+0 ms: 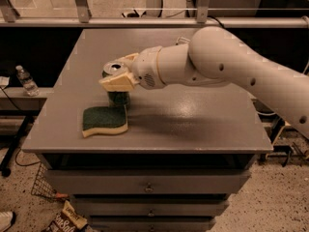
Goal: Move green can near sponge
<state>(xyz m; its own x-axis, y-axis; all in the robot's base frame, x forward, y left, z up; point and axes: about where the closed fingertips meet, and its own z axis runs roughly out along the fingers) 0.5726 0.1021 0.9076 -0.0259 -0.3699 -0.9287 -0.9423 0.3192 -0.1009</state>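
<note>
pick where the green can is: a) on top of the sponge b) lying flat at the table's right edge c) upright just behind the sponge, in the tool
c: the tool, low over the table, grips the green can upright at the far edge of the sponge.
</note>
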